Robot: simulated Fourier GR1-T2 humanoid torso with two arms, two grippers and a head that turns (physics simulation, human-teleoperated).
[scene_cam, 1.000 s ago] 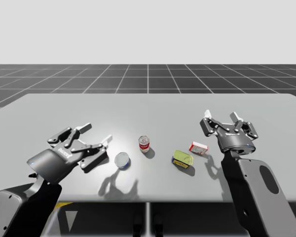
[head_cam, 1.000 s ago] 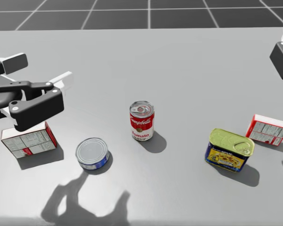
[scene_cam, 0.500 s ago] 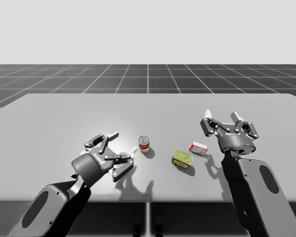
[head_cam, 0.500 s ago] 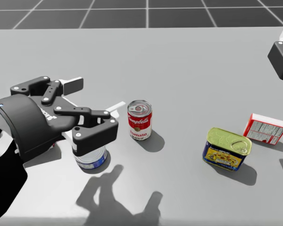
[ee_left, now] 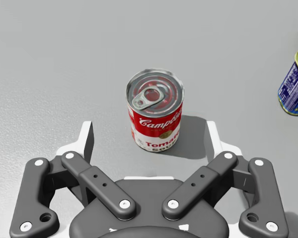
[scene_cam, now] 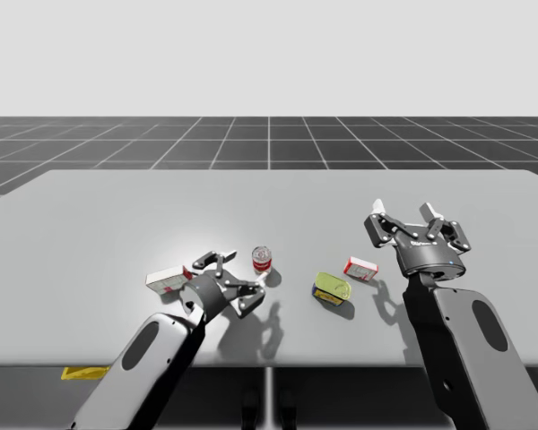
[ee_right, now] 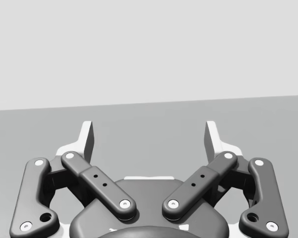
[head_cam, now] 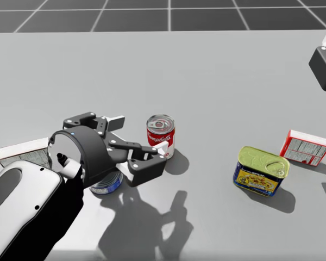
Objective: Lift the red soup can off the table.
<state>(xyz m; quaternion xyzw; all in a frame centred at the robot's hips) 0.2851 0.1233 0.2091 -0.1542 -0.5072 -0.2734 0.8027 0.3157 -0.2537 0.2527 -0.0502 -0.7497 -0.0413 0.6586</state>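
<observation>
My left arm (head_cam: 38, 201) hides most of the blue can (head_cam: 106, 184), which lies under the wrist, behind the left jaws; it also covers a corner of the left box (head_cam: 23, 152), which sits further back on that arm's outer side. In the left wrist view the tin (ee_left: 295, 82) is cut off at the edge; in the head view my right jaws are cut off too.

The red can (ee_left: 155, 110) stands upright on the bench (ee_left: 64, 59), long axis vertical, pull-tab lid up, label facing the left jaws; it sits just ahead of the fingertips, in line with the gap between the two spread fingers, and neither touches it; the left jaws are released.

The tin lies flat, yellow lid up, ahead of the left jaws and off to their right, well apart from the red can; the right box (head_cam: 307, 148) lies beyond it, nearer the right jaws.

The right jaws are released as well, fingers spread, held above the bench well apart from the red can.
</observation>
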